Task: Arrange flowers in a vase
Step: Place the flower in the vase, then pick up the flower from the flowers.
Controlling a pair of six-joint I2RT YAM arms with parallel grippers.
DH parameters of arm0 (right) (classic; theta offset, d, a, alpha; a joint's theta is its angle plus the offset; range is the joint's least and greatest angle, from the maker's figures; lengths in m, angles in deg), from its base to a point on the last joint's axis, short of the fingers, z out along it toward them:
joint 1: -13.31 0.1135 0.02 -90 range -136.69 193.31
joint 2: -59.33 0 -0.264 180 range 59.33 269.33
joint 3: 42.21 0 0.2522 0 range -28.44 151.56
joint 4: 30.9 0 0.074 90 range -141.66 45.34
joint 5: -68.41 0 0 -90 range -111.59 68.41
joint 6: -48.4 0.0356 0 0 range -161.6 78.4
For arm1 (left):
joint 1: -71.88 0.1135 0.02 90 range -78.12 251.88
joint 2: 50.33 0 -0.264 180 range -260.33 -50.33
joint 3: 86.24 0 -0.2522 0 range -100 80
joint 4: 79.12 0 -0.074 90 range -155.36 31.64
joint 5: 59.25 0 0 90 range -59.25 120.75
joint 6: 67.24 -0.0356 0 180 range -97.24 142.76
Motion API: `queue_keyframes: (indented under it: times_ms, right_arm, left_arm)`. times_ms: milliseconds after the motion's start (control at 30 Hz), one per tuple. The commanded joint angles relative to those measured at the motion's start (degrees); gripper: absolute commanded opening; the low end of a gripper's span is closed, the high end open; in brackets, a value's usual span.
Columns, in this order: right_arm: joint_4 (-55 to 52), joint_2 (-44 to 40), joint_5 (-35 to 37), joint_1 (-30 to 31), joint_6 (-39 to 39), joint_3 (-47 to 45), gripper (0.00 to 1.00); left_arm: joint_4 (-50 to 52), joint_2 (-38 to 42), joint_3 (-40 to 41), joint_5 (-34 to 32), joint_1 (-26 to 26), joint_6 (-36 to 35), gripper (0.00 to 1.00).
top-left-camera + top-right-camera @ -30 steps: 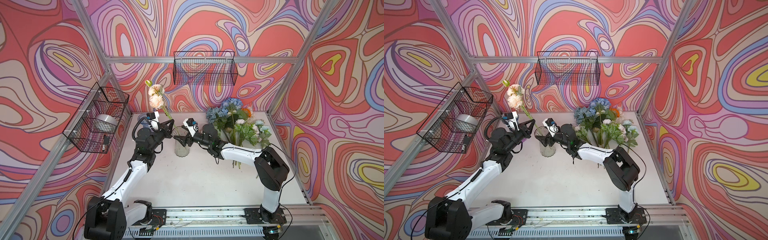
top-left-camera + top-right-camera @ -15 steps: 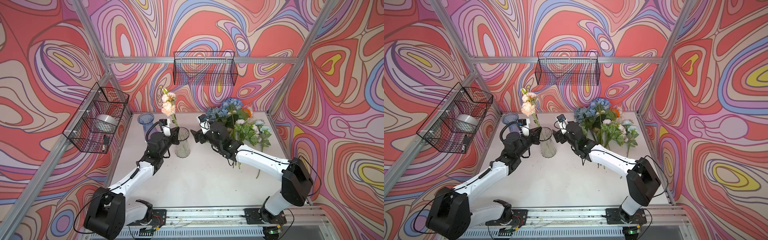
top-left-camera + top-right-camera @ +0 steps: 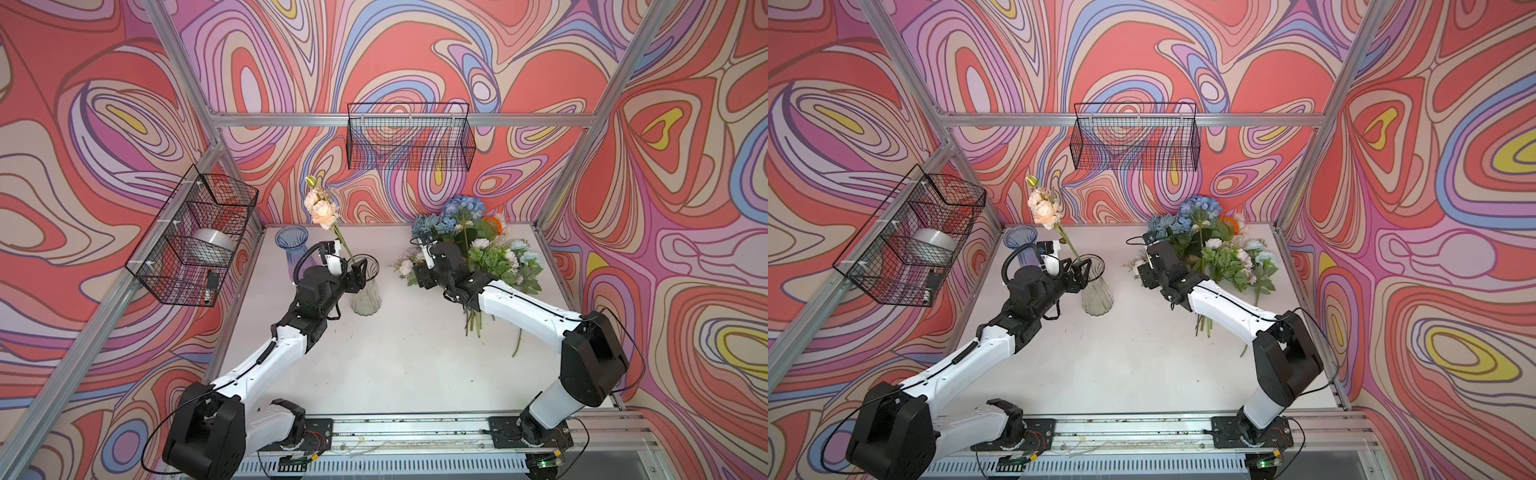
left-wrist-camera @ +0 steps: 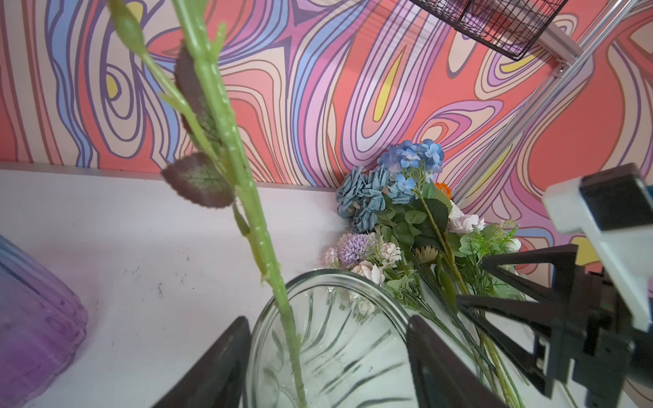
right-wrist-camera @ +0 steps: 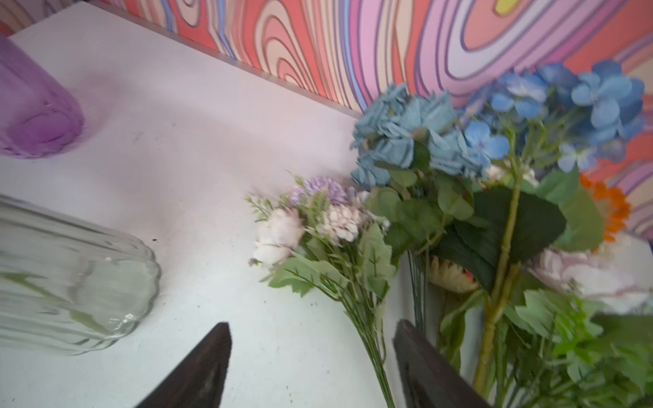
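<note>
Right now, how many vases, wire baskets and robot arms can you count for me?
Vases: 2, the clear vase and the purple vase
Wire baskets: 2, the back basket and the side basket
Robot arms: 2, the left arm and the right arm
Total: 6

Light: bright, even, diffuse; soft shadows on the white table (image 3: 415, 353).
Blur: right wrist view smeared, clear vase (image 5: 70, 275) streaked.
Focus: flower stem (image 4: 246, 197) near left wrist lens soft.

- No lettering, label, brand, number or sign was legible in any view.
- The walls (image 3: 395, 50) bore only swirled coloured shapes.
- The small dark item (image 3: 212, 281) in the side wire basket (image 3: 166, 286) was too small to read.
</note>
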Motion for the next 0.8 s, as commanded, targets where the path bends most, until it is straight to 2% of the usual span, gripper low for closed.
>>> queue_keyframes:
  times_ms: [0, 67, 167, 367, 467, 633, 767]
  right_arm:
    - [-4.61, 0.97, 0.17, -3.35, 4.43, 2.4, 0.66]
    - [-5.84, 1.99, 0.66, -5.08, 4.79, 3.14, 0.6]
    - [-8.21, 4.27, 1.34, -7.47, 5.23, 4.84, 0.53]
    - [-12.78, 10.45, 4.35, -10.95, 7.63, 8.2, 0.46]
    - [-13.46, 12.8, 3.57, -12.99, 10.19, 9.36, 0.41]
    - [-16.35, 17.41, 8.12, -15.27, 13.75, 11.31, 0.33]
    - [-14.75, 17.92, 4.64, -17.97, 16.33, 8.84, 0.29]
  left_arm:
    - [5.87, 4.18, 0.28, -1.56, -0.25, 4.66, 0.91]
    - [7.67, 6.43, 0.47, -0.94, -0.25, 5.91, 1.0]
    - [9.97, 9.2, 0.74, 0.65, -0.22, 7.24, 1.0]
    - [11.43, 12.46, 2.23, 1.6, -0.3, 9.1, 0.99]
    - [11.48, 13.57, 3.4, -0.17, -0.69, 10.3, 0.98]
    - [10.67, 14.93, 5.19, -3.94, -1.29, 11.1, 0.97]
    - [9.74, 14.8, 5.92, -4.67, -1.3, 11.66, 0.97]
